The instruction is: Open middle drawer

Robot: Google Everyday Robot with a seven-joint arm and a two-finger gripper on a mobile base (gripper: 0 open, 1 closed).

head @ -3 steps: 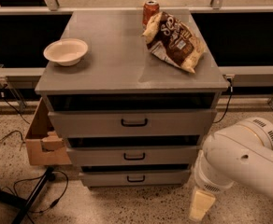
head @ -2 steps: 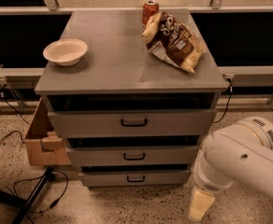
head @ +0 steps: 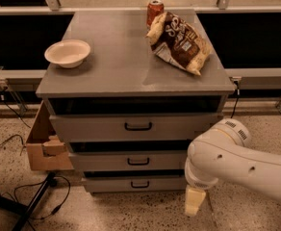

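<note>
The grey cabinet (head: pixel 131 81) has three drawers. The middle drawer (head: pixel 107 161) is the second one down, with a small black loop handle (head: pixel 138 161); its front stands about in line with the other two fronts. My white arm (head: pixel 232 160) comes in from the lower right, in front of the cabinet's right side. My gripper (head: pixel 194 202) hangs below the arm's wrist as a cream-coloured tip pointing down at the floor. It is to the right of and below the middle drawer's handle and is not touching it.
On the cabinet top are a white bowl (head: pixel 67 53), a chip bag (head: pixel 179 42) and a red can (head: pixel 154 11). A cardboard box (head: pixel 44 143) stands against the cabinet's left side. Cables and a black stand leg (head: pixel 34 201) lie on the speckled floor at the left.
My arm and gripper have shifted a little to the left and down, closer to the drawer fronts. The drawers and the things on top have not moved.
</note>
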